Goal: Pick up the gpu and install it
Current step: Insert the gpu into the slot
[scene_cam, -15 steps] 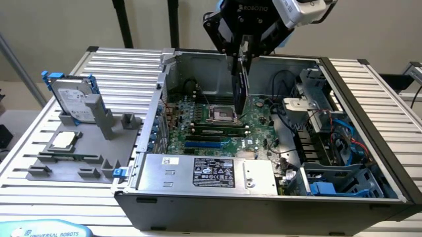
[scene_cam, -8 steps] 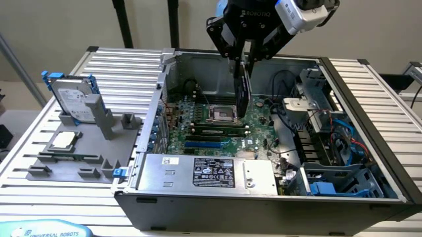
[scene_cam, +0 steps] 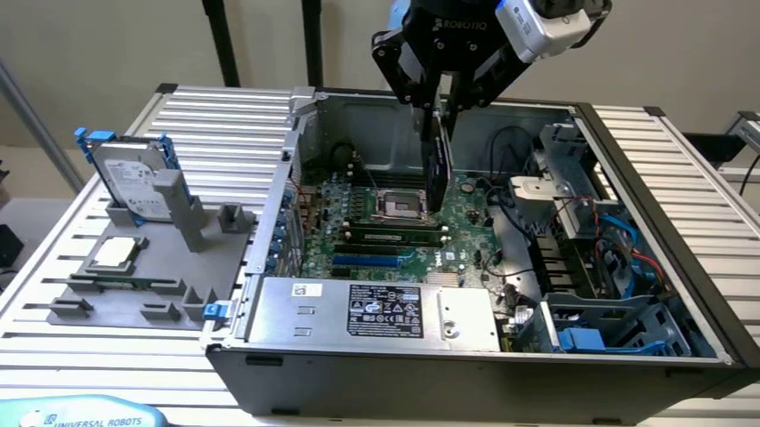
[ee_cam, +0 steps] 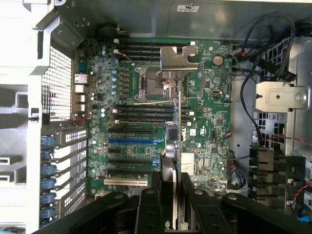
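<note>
Black gpu (scene_cam: 439, 169), pinched edge-down in the jaws, hangs over the motherboard (scene_cam: 338, 218), where a slight tilt or misaimed descent could scrape components instead of seating.

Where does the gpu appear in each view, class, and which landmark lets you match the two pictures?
Exterior view: the gpu hangs on edge from the gripper, above the motherboard.
Wrist view: the gpu is a thin edge-on strip running out from between the jaws, over the motherboard.
Shared landmark: the blue slot on the motherboard.
</note>
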`<act>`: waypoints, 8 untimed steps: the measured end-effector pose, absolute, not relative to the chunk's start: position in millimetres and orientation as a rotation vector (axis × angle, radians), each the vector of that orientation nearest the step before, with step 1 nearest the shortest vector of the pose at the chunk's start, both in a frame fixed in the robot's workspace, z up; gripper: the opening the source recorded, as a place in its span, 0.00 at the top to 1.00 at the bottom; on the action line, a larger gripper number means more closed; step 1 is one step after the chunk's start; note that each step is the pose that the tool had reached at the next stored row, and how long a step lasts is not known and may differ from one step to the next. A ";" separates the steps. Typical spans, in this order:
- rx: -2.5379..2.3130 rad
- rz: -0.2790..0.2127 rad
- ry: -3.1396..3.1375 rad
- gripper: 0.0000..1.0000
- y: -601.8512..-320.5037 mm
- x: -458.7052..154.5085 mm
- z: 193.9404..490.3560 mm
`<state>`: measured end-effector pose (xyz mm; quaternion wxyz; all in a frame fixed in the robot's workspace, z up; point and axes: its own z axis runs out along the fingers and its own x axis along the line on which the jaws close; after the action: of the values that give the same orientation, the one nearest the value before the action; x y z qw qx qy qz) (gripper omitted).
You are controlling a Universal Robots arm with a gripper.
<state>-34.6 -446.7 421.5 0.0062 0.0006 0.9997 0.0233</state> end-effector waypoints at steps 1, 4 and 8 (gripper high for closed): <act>0.002 0.073 3.128 0.73 -446.7 -34.6 421.6; 0.002 0.073 3.128 0.73 -446.7 -34.6 421.5; -0.044 0.071 3.129 0.73 -446.6 -34.5 419.6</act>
<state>-34.5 -446.6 419.6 0.0059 -0.0139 0.9996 0.0226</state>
